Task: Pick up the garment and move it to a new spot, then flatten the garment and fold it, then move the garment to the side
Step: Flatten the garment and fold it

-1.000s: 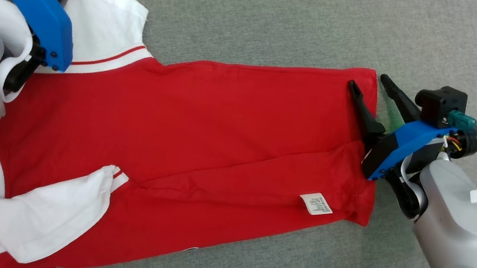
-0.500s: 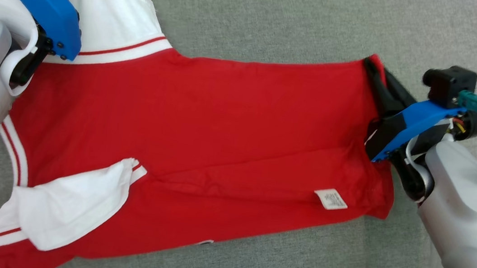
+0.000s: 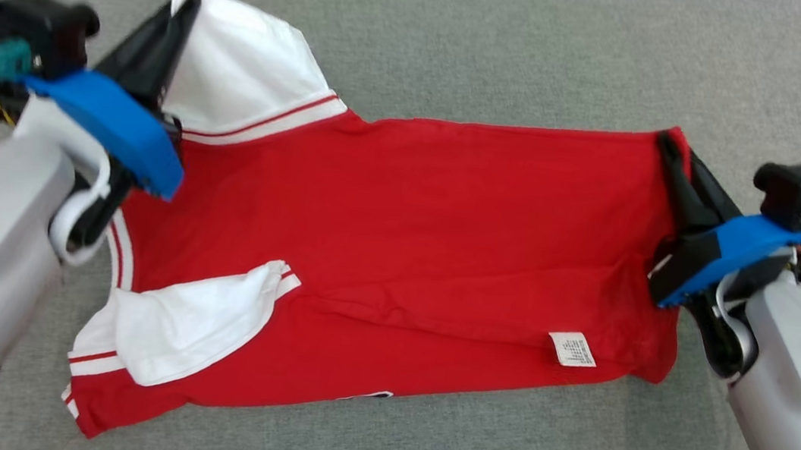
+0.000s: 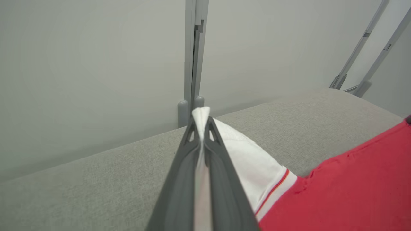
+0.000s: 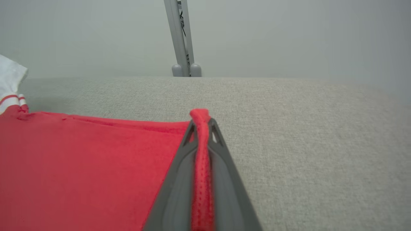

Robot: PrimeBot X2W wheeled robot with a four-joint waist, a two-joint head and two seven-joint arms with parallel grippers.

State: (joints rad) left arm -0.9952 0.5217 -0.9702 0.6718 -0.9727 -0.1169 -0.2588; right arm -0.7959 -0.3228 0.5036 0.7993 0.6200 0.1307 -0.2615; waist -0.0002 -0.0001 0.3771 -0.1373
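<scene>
1. Across the middle of the head view lies the red T-shirt (image 3: 398, 240), spread left to right over the grey table (image 3: 544, 51). It is inside out, I'd guess, given the care label (image 3: 572, 349) showing at lower right.
2. My left claw (image 3: 184, 6), at the upper left of the frame, is clenched on the white sleeve (image 3: 250, 77). The left wrist view has white cloth pinched between the two fingers right up to the tips.
3. My right claw (image 3: 673, 148), near the right edge, is clenched on the red hem corner (image 5: 199, 115). The right wrist view shows the hem rolled between the fingers.
4. The far edge of the shirt looks raised and taut between my two grips. The near edge and the second sleeve (image 3: 190, 321), folded over the chest at lower left, rest on the table.
5. My read is that this is the folding stage. The grasping is done, and the near side is already folded in: creases run along the body and the second sleeve is doubled over.
6. I have yet to finish folding it and shift it aside.
</scene>
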